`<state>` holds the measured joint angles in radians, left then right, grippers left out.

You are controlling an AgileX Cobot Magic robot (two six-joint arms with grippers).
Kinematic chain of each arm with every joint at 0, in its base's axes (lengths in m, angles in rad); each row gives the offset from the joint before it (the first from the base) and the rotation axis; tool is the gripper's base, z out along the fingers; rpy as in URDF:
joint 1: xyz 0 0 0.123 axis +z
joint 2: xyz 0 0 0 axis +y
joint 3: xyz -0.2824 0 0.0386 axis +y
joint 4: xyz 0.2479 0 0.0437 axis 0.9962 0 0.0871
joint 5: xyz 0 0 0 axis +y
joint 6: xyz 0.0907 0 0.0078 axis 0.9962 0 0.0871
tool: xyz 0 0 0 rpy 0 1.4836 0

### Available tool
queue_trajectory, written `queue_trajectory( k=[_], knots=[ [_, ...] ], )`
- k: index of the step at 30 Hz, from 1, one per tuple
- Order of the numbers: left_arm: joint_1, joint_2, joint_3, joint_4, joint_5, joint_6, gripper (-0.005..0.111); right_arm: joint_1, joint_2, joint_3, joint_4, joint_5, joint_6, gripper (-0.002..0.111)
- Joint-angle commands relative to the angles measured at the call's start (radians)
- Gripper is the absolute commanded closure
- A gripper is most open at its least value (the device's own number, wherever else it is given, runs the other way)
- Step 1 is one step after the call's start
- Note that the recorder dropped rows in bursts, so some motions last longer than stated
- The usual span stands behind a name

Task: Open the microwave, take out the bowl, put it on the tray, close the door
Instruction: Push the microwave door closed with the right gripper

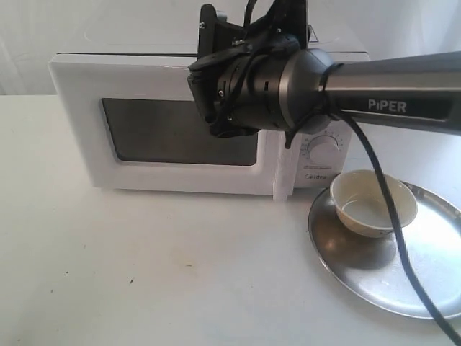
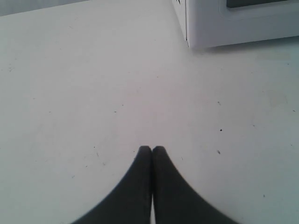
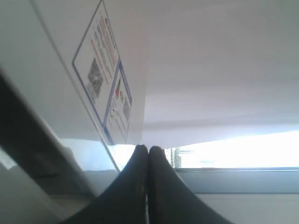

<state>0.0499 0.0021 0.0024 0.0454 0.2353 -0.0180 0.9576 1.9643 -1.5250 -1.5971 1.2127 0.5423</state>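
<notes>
Now the left claw [image 2: 152, 150] and right claw [image 3: 148, 152] each sit pinched together, bowl [image 1: 373, 203] resting on tray [image 1: 346, 249].

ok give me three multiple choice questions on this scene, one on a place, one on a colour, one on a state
1. Where is the bowl? A on a shelf. B on the tray. C on the floor.
2. What colour is the tray? A silver. B black. C red.
3. How is the left gripper? A wide open. B shut on the bowl. C shut, holding nothing.

Answers: 1 B, it sits upright within the tray's rim. 2 A, it shows as shiny metal in the exterior view. 3 C, its fingertips meet above the bare table.
</notes>
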Motion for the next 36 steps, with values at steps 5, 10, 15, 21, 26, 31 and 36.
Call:
queue_trajectory(
  k=[5, 10, 15, 21, 26, 31, 36],
  knots=[
    [-0.004, -0.002, -0.002, -0.007, 0.001, -0.004, 0.107, -0.042, -0.008, 0.002, -0.063, 0.008, 0.125, 0.108],
    [-0.004, -0.002, -0.002, -0.007, 0.001, -0.004, 0.107, -0.053, -0.008, 0.002, -0.107, 0.008, 0.135, 0.108],
    [-0.004, -0.002, -0.002, -0.007, 0.001, -0.004, 0.107, -0.051, -0.008, 0.002, -0.123, 0.008, 0.135, 0.108],
    [-0.004, -0.002, -0.002, -0.007, 0.001, -0.004, 0.107, 0.050, -0.117, 0.054, -0.108, 0.008, 0.152, 0.108],
    [-0.004, -0.002, -0.002, -0.007, 0.001, -0.004, 0.107, 0.155, -0.324, 0.205, -0.084, -0.040, 0.206, 0.108],
    [-0.004, -0.002, -0.002, -0.007, 0.001, -0.004, 0.107, 0.208, -0.606, 0.400, 0.052, -0.247, 0.274, 0.108],
    [-0.004, -0.002, -0.002, -0.007, 0.001, -0.004, 0.107, 0.208, -0.970, 0.645, 0.276, -0.650, 0.301, 0.108]
  ],
)
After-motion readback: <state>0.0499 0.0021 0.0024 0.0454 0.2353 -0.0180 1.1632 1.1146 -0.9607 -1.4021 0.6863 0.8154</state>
